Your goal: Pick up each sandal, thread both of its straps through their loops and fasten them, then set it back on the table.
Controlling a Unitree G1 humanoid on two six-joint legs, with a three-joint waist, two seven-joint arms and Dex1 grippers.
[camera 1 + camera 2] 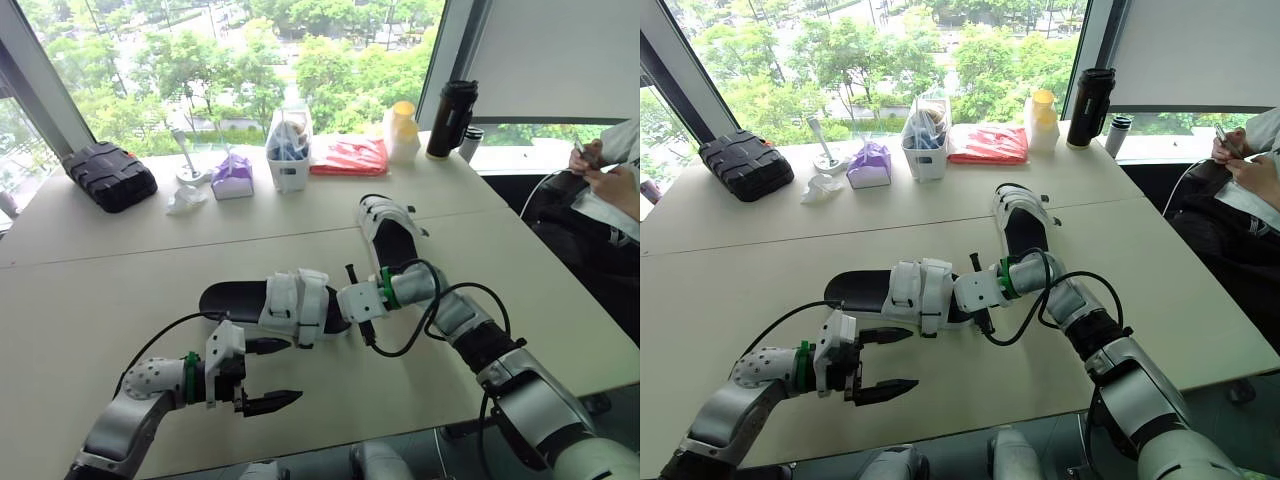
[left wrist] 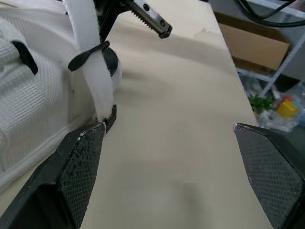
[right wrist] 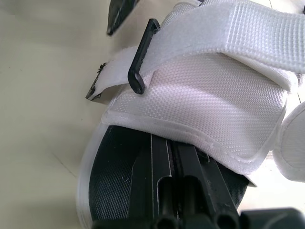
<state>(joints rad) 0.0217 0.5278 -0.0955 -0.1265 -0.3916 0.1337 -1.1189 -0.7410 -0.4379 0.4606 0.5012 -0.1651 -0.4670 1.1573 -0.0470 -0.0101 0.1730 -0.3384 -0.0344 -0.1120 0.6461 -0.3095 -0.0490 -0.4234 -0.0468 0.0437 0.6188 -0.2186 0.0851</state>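
Observation:
The near sandal (image 1: 235, 298), black-soled with white straps (image 1: 295, 305), lies flat mid-table. My right gripper (image 1: 345, 305) is at its toe end, shut, with its fingertips tucked in under the front strap. A strap end passes through a black loop (image 3: 143, 52). My left gripper (image 1: 295, 371) stands open just in front of the sandal, and one fingertip (image 2: 90, 143) touches the tip of the hanging strap (image 2: 90, 71). The second sandal (image 1: 390, 235) lies farther back to the right, straps up.
Along the window side stand a black case (image 1: 110, 175), a purple tissue box (image 1: 232, 178), a white bin (image 1: 290, 150), a red bag (image 1: 350, 157), a jar (image 1: 402, 130) and a black tumbler (image 1: 452, 118). A person (image 1: 610, 190) sits at the right.

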